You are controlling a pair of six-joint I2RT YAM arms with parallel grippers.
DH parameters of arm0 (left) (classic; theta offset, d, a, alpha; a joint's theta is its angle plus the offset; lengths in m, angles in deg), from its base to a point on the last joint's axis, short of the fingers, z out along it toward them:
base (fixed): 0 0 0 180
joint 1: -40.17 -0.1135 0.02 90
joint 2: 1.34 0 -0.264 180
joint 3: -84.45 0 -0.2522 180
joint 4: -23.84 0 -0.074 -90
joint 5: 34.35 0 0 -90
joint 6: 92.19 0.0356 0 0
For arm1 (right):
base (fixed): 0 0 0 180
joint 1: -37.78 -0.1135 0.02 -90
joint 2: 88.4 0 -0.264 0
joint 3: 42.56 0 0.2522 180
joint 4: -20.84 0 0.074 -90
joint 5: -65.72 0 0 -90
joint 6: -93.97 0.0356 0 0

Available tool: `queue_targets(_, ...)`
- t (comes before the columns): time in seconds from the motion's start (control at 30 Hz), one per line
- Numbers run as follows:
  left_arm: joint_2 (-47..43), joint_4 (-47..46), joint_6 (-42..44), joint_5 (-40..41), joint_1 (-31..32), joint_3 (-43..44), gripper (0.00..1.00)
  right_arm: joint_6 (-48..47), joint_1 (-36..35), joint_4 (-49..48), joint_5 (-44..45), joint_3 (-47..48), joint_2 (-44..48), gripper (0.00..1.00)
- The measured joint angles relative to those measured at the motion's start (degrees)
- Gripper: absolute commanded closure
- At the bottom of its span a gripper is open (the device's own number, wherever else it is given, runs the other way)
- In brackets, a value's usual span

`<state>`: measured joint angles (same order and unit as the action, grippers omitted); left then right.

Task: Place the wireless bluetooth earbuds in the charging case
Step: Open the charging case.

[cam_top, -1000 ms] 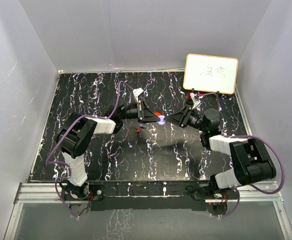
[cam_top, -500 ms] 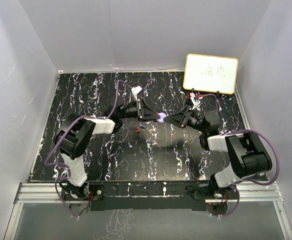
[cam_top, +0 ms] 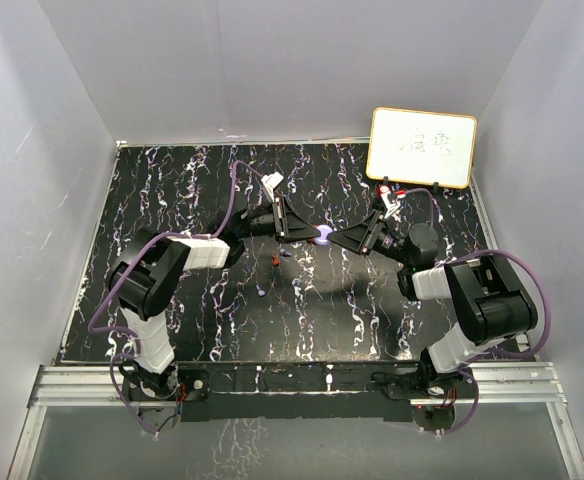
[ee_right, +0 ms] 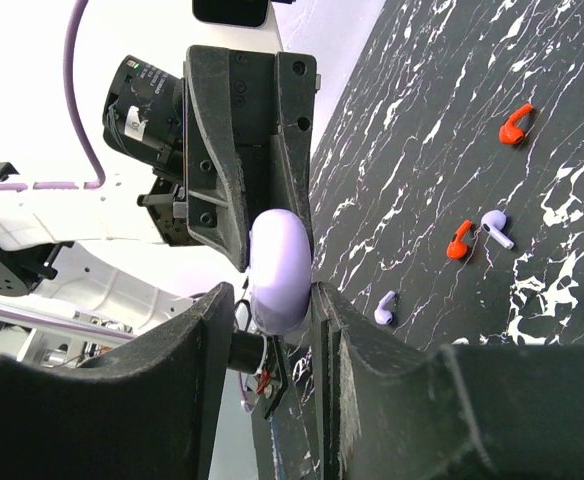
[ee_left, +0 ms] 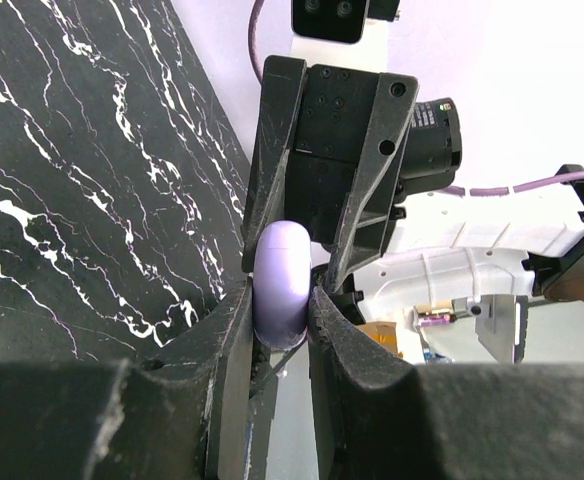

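Holding pale purple round plastic charging case (ee_left: 280, 270) aloft, left gripper (ee_left: 282, 302) pinching it and right gripper (ee_right: 272, 300) still open around it. I am seeing tiny red and pale purple plastic earbuds (ee_right: 459, 240) lying loose on black marbled table (ee_right: 422, 130). Judging step: handing case over; next move calling for right gripper to close on it and left to let go.

Pale purple rounded plastic charging case (ee_right: 277, 265), closed, clamped edge-on; two tiny red plastic earbuds (ee_right: 515, 123) and two pale purple earbuds (ee_right: 496, 228) loose on tabletop (ee_right: 572, 60).
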<state>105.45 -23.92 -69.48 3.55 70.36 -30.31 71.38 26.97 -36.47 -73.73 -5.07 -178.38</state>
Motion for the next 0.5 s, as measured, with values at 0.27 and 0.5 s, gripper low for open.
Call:
queue_targets(0.27, -2.6, 2.1, -0.5, 3.8, 0.4, -2.5, 1.0, 3.6, 0.2, -5.1, 0.1, 0.0, -3.5, 0.68)
queue_targets(0.5, -4.5, 1.9, -1.9, 8.6, 1.5, -5.0, 1.0, 9.2, 0.4, -11.8, 1.2, 0.0, -8.1, 0.7)
